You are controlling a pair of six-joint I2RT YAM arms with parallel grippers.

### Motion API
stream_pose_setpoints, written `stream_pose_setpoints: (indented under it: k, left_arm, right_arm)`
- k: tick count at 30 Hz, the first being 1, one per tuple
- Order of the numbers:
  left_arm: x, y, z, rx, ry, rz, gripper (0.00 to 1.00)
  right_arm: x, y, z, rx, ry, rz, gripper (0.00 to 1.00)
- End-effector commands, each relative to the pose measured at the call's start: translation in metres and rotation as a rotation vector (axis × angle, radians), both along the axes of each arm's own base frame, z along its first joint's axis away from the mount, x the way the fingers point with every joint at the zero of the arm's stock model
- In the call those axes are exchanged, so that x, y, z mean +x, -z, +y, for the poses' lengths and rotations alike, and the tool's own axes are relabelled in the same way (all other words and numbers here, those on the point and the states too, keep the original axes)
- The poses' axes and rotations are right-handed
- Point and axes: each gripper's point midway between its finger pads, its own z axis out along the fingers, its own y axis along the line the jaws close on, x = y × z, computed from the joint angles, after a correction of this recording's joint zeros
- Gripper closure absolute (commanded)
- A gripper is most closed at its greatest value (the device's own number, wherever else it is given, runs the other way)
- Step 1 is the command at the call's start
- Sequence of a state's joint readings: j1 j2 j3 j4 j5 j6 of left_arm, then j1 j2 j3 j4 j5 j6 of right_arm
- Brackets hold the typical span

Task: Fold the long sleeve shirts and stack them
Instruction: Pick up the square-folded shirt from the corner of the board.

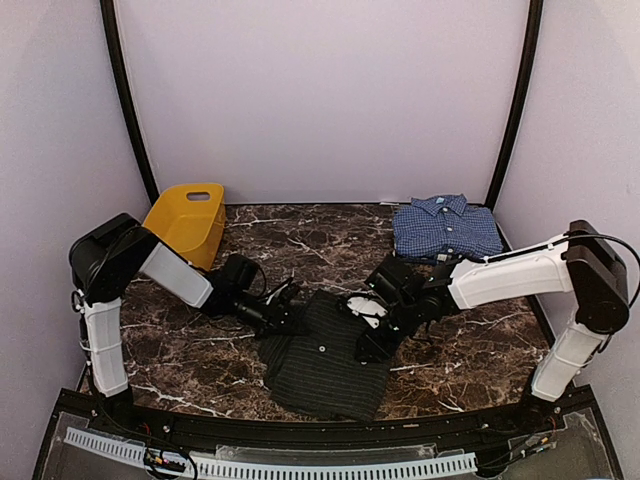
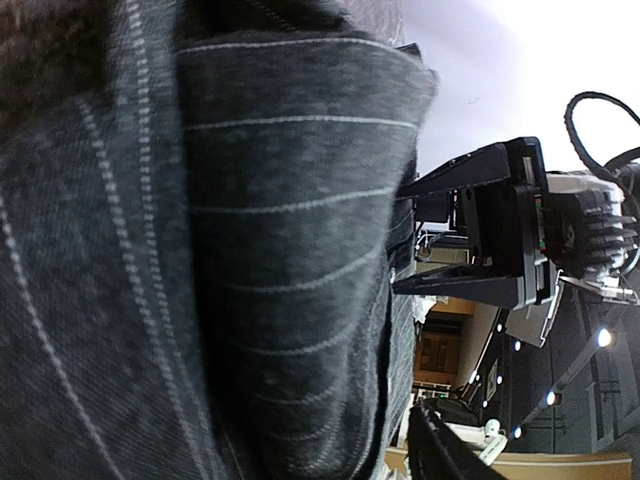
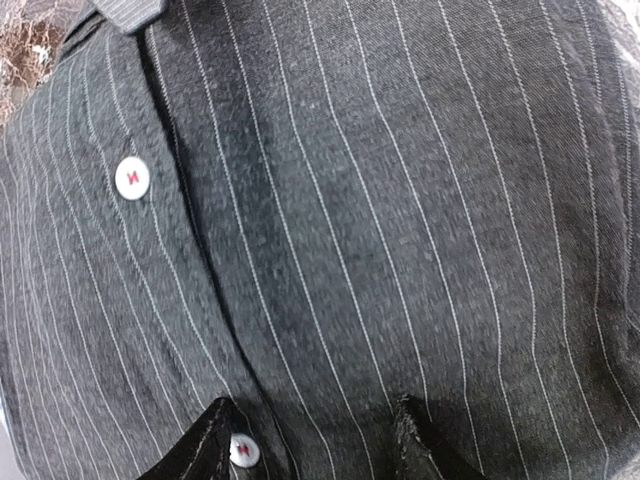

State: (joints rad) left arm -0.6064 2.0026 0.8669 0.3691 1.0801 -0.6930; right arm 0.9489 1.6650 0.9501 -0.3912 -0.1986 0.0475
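Note:
The black pinstriped shirt lies folded at the front middle of the table. It fills the right wrist view, where its white buttons show, and most of the left wrist view. My left gripper is at the shirt's left edge. A thick fold of cloth lies across its jaws, only one fingertip shows, and it stands wide. My right gripper is open, tips down on the shirt's right part. The blue checked shirt lies folded at the back right.
A yellow plastic basket stands at the back left. The tabletop is dark marble, with a black rail along its front edge. Curved poles and pale walls close in the back and sides.

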Motion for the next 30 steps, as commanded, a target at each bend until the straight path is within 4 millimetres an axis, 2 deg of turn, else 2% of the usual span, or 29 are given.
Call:
stream_pose_setpoints:
  k: [1, 7, 10, 13, 14, 15, 17, 21, 23, 24, 27, 28, 29, 30]
  left_arm:
    - [-0.011, 0.027, -0.002, 0.084, -0.025, 0.073, 0.44]
    - [-0.014, 0.032, -0.011, 0.087, -0.024, 0.092, 0.52]
    - [-0.011, 0.032, -0.014, 0.08, -0.035, 0.086, 0.62]
    - [-0.008, 0.03, -0.016, 0.078, -0.049, 0.086, 0.79]
    - [-0.007, 0.027, -0.017, 0.068, -0.05, 0.081, 0.83]
    - [-0.006, 0.023, -0.018, 0.058, -0.053, 0.077, 0.91]
    - [-0.003, 0.015, -0.019, 0.048, -0.059, 0.062, 0.99]
    - [0.003, -0.009, -0.019, 0.061, -0.06, -0.002, 1.0]
    - [0.01, -0.019, -0.016, 0.118, -0.075, -0.061, 1.0]
    - [0.018, -0.031, -0.019, 0.121, -0.078, -0.101, 1.0]
    - [0.027, -0.05, -0.004, 0.233, -0.097, -0.193, 1.0]
    - [0.035, -0.061, -0.004, 0.247, -0.109, -0.232, 1.0]
    - [0.038, -0.061, 0.009, 0.325, -0.123, -0.262, 1.0]
    - [0.047, -0.075, 0.009, 0.337, -0.129, -0.321, 1.0]
  right_arm:
    - [0.003, 0.0, 0.008, 0.024, 0.006, 0.008, 0.49]
    - [0.002, 0.0, 0.008, 0.036, 0.013, 0.009, 0.49]
    - [0.0, 0.003, 0.008, 0.038, 0.015, 0.016, 0.5]
    - [0.0, 0.003, 0.006, 0.034, 0.018, 0.013, 0.5]
    - [0.0, 0.003, 0.006, 0.032, 0.02, 0.01, 0.5]
    - [0.001, 0.001, 0.006, 0.031, 0.022, 0.006, 0.5]
    - [0.003, -0.006, 0.005, 0.035, 0.033, -0.005, 0.5]
    - [0.013, -0.026, 0.002, 0.055, 0.091, -0.031, 0.5]
    - [0.019, -0.039, -0.002, 0.074, 0.133, -0.046, 0.49]
    - [0.023, -0.044, -0.005, 0.083, 0.153, -0.052, 0.49]
    - [0.035, -0.064, -0.016, 0.109, 0.218, -0.08, 0.48]
    - [0.039, -0.071, -0.019, 0.116, 0.238, -0.091, 0.48]
    - [0.043, -0.076, -0.025, 0.117, 0.262, -0.102, 0.48]
    - [0.048, -0.08, -0.031, 0.115, 0.291, -0.118, 0.47]
